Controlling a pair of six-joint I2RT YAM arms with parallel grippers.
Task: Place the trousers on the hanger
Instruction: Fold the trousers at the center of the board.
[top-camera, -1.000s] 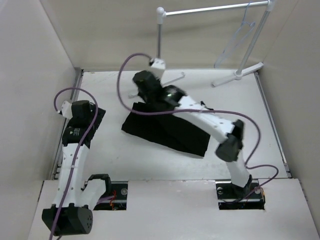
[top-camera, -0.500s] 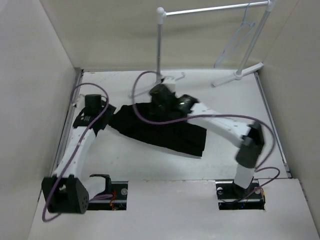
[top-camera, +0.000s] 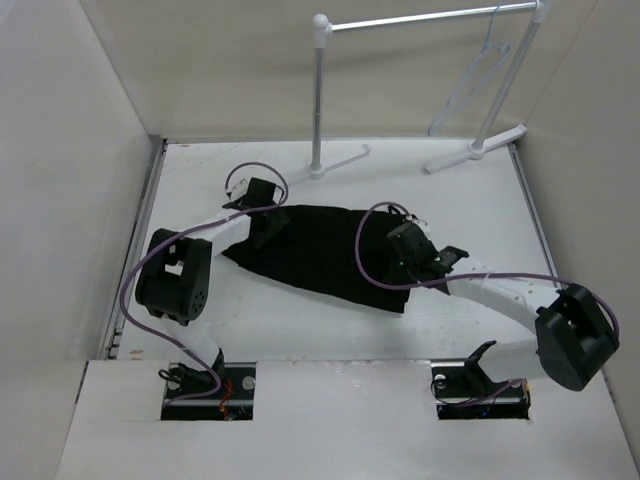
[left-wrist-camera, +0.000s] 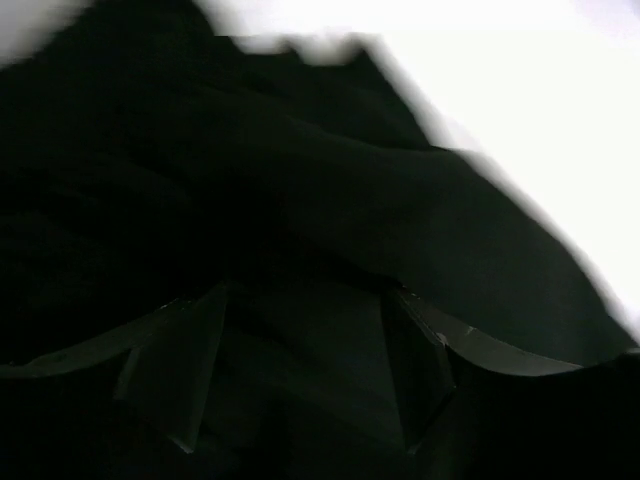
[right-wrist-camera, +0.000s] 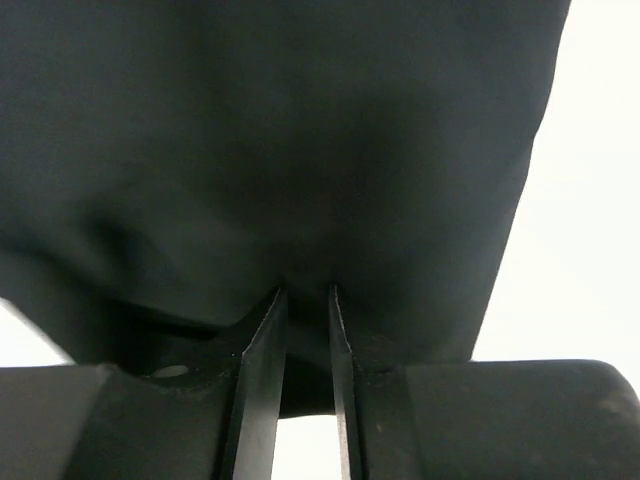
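Observation:
The black trousers (top-camera: 320, 255) lie spread flat across the middle of the table. My left gripper (top-camera: 266, 222) hangs low over their upper left edge. In the left wrist view its fingers (left-wrist-camera: 195, 365) stand wide apart with dark trousers fabric (left-wrist-camera: 300, 230) below and between them, gripper (left-wrist-camera: 305, 375) open. My right gripper (top-camera: 400, 242) is at the trousers' right end. In the right wrist view the gripper (right-wrist-camera: 298, 305) is nearly closed, not holding the trousers (right-wrist-camera: 280, 140). The pale wire hanger (top-camera: 478, 75) hangs on the rack at the far right, away from both grippers.
The white tubular garment rack (top-camera: 320, 90) stands at the back, its rail high, its feet (top-camera: 340, 160) on the table behind the trousers. Beige walls close in the left, back and right. Purple cables loop over both arms.
The right gripper has moved right and nearer, and down to the trousers, which already lay spread on the table. The left arm has swung from the left edge onto the trousers' upper left part.

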